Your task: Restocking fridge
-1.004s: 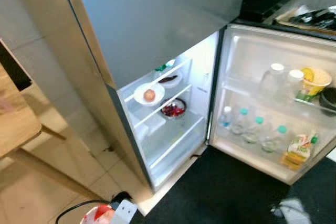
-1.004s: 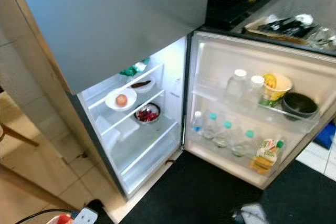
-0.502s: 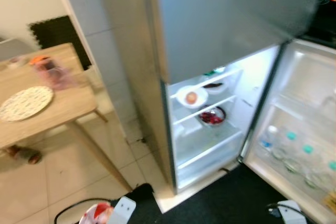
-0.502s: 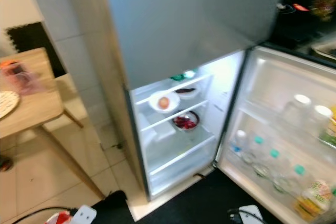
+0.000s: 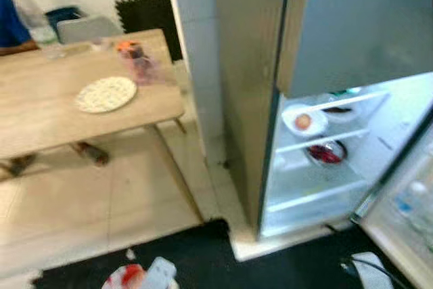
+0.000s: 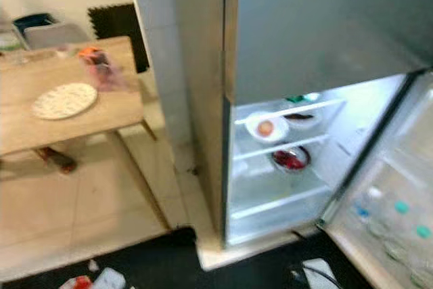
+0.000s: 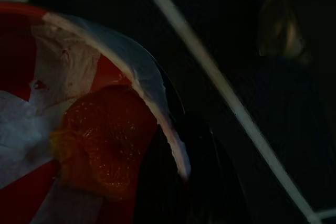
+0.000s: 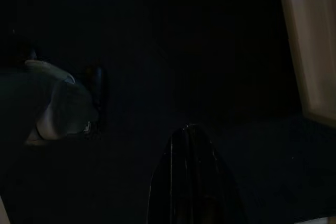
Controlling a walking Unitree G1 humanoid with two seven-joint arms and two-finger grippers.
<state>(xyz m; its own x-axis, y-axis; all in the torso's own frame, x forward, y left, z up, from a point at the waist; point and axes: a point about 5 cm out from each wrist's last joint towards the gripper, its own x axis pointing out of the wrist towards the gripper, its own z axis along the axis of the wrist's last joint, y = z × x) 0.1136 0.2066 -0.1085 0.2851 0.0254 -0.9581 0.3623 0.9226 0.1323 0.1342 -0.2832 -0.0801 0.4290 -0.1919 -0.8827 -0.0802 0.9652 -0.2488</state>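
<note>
View shift: swung toward the robot's left since one second ago; a camera turn, not a move of the things. Blurred throughout.
Fridge [image 5: 352, 52]: pushed to the right of the picture, where earlier it sat in the centre. Lower compartment open and lit; upper door closed.
Fridge door [image 6: 385, 221]: open, now cut off at the right edge; only a few bottles [image 6: 399, 209] on its lower rack remain in sight, against the full door shelves seen earlier.
Wooden surface [image 5: 81, 109]: now in full sight at the left, well apart from the fridge; one second ago only a corner showed.
Meaning for the task: turn away from the fridge toward the surface, judged as already carrying the next item to restock. Nothing yet being placed.
Dark mat [image 5: 189, 255]: on the floor before the fridge, underfoot.
Shelf contents: white bowl with a round orange-red item [image 5: 303, 121] on the upper shelf; bowl of red food [image 5: 326, 153] just below. Same places as earlier.
Items on the surface: pale patterned plate [image 5: 105, 94]; pinkish container with orange top [image 5: 135, 62] near it; clear bottle [image 5: 35, 21] at the far edge.
Left pincer: closed on the rim of a red-and-white bowl of food; wrist view dark.
Right pincer: opening cannot be told; wrist view near black.
</note>
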